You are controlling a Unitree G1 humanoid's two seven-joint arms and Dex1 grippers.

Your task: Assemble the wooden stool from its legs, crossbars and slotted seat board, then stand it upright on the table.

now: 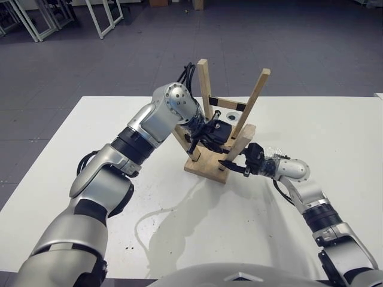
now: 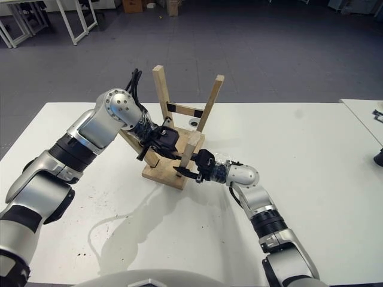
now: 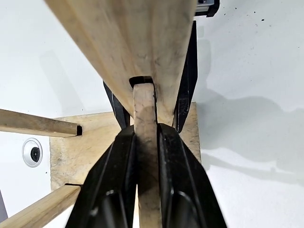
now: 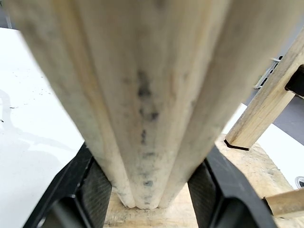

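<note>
Grips a crossbar [image 3: 144, 118] in the left pincer [image 3: 145, 142] — seemingly slotted into a leg [image 3: 123, 42] — and clamps the right pincer [image 4: 147, 187] round the near leg [image 4: 142, 95] of the upturned stool [image 1: 202, 162].

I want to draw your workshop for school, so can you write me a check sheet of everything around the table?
Surface: white table, a few dark specks.
Job's things: pale wooden stool upside down, flat seat board on the table, two rear legs up, joined by a thin rear crossbar.
Clutter: round port in the tabletop.
Grippers: left gripper shut on a thin side crossbar; right gripper shut on the front leg.
Cables: black cables on the left arm.
Surroundings: grey floor, white frames.
</note>
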